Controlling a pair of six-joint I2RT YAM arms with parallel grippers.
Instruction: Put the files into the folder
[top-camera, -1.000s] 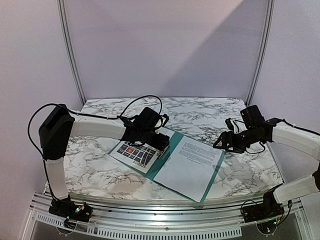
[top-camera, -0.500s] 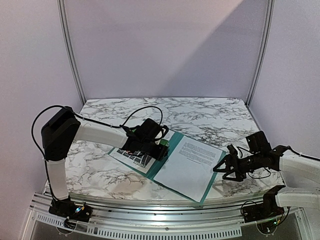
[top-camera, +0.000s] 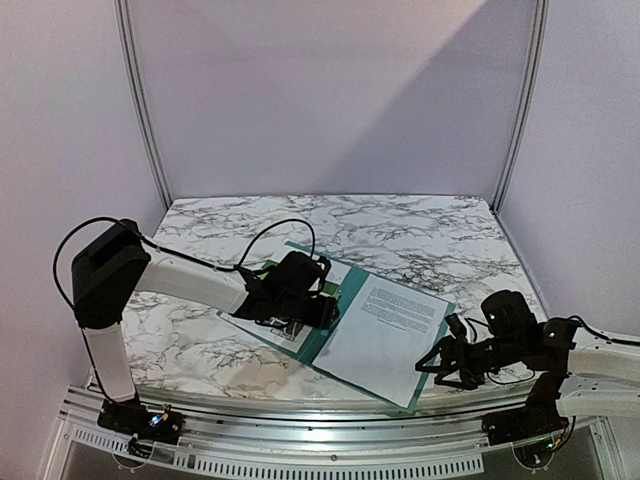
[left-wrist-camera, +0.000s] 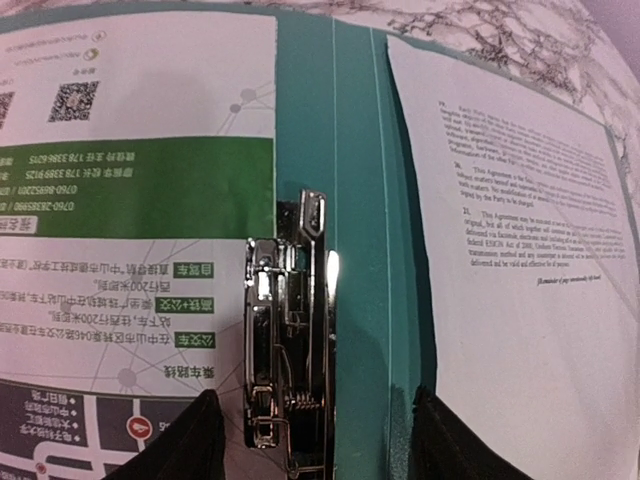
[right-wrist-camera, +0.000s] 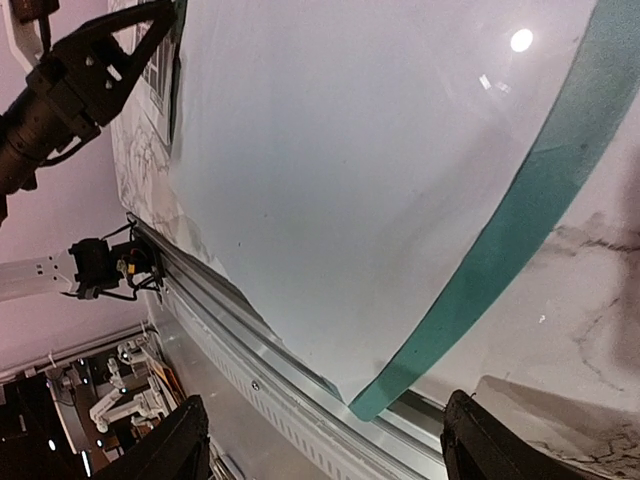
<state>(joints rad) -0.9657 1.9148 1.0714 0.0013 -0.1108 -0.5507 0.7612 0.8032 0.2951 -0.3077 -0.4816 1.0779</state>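
**Operator:** Report the container and its contents.

**Unit:** The folder (top-camera: 322, 340) lies open and flat on the table (top-camera: 420, 225), spine running from far to near. It holds two sheets. The green sheet (left-wrist-camera: 130, 180), with map graphic, rests on the left cover. The white sheet (left-wrist-camera: 520, 300), with its block of black text, rests on the right cover. A teal margin shows along the white sheet's outer and near edges. The metal clip (left-wrist-camera: 285, 330) sits at the spine, just beside the green sheet's inner edge. I cannot tell whether it overlaps that edge. The white sheet lies apart from the clip, with bare teal between them.

**Operator:** Report end effector status.

**Unit:** My left end effector (left-wrist-camera: 315, 400) hangs over the spine with its fingers spread. In the left wrist view the clip appears between them, and they grip nothing. My right end effector (right-wrist-camera: 325, 405) sits low at the folder's near right corner. Its fingers are also spread wide and hold nothing. In the right wrist view that corner shows between the two fingers.
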